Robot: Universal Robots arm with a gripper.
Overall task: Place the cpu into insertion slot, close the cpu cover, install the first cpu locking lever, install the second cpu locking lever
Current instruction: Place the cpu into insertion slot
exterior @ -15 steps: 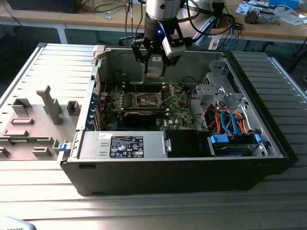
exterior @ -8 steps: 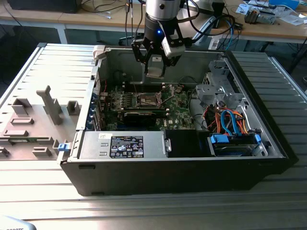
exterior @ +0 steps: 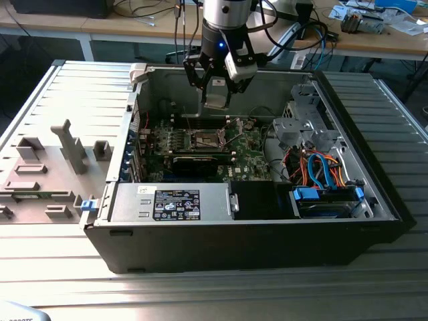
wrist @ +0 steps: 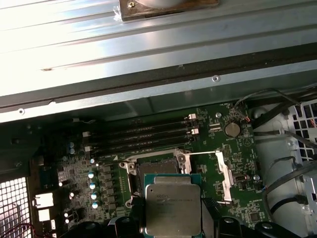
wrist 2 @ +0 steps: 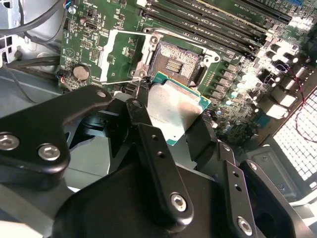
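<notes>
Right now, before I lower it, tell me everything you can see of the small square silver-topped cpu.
The cpu is a small, thin, square chip with a dull grey-silver metal top that carries faint print, and a narrow green border around it. The black gripper holds it clear of the board, with its fingers clamped on opposite edges. It hangs just over the open, empty square socket on the green motherboard and is not seated. Nothing else touches it.

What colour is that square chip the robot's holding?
The cpu: silver-grey top, green rim; clearest in the first wrist view.
</notes>
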